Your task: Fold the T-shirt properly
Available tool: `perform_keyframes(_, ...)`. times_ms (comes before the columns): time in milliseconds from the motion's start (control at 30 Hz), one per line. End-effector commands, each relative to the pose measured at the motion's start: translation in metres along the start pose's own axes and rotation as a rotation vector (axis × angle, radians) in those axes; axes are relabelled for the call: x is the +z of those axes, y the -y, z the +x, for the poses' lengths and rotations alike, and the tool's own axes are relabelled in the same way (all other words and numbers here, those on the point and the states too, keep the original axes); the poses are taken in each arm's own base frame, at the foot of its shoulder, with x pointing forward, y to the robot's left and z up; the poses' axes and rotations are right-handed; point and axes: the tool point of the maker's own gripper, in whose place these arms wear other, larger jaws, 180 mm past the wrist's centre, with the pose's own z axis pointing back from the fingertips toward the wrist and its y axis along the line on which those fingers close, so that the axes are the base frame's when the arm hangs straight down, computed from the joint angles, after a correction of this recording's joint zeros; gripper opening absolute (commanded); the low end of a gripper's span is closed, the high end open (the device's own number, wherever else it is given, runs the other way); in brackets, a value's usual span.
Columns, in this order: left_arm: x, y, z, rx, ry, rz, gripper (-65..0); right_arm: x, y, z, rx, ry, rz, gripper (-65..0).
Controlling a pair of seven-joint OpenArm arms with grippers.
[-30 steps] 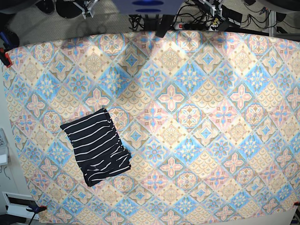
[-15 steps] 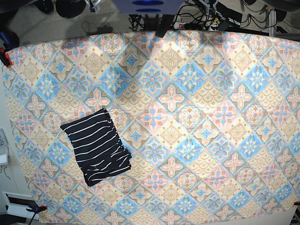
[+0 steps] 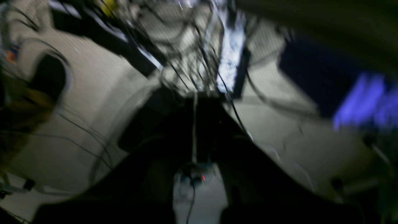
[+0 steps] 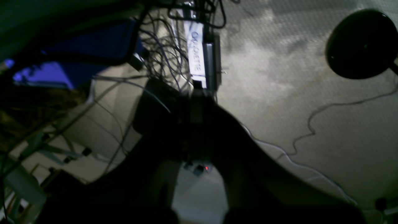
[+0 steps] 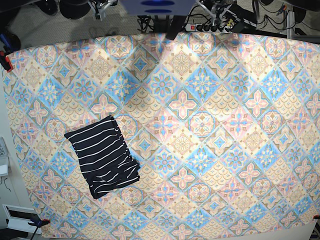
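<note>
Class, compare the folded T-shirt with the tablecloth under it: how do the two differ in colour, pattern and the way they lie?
Colour: the T-shirt is dark navy, the tablecloth pastel blue, pink and cream.
Pattern: the T-shirt has thin white stripes, the tablecloth ornate diamond tiles.
Pose: the T-shirt is folded into a small tilted rectangle, the tablecloth spread flat across the whole surface.
Both are fabric lying flat.

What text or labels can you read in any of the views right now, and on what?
"OCLOVETTE", as far as it reads; letters uncertain: dark print on the white strip among the cables, right wrist view.
Left wrist view: the white strip is too blurred to read.
Base view: no text on the T-shirt or tablecloth.
</note>
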Motion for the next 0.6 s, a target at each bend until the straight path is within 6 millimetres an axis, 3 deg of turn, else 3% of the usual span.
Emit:
perform_keyframes(0, 0.0, 0.005, -0.006, -0.001, -0.013, -0.014, -65.0, 0.003, 0.004, -0.003, -0.006, -0.003, -0.003, -65.0)
perform_keyframes(167, -0.007, 0.006, 0.007, 0.004, -0.02, -0.01, -65.0, 0.002, 0.003, -0.003, -0.007, -0.002, 0.0, -65.0)
perform_keyframes(267, -0.008, 0.016, 0.007, 0.009, -0.019, -0.024, -65.0, -0.001, -0.006, -0.002, -0.014, 0.002, 0.012, -65.0)
perform_keyframes(367, -0.008, 0.017, 0.007, 0.01, -0.019, -0.026, -65.0, -0.006, -0.012, 0.019, -0.007, 0.035, 0.024, -65.0)
perform_keyframes(433, -0.008, 0.018, 0.007, 0.01, -0.019, -0.027, -65.0, -0.007, -0.014, 0.02, -0.012, 0.038, 0.026, -65.0)
perform_keyframes(567, -0.008, 0.018, 0.009, 0.01, -0.016, -0.028, -65.0, -0.016, -0.045, 0.018, -0.069, 0.052, 0.069, -65.0)
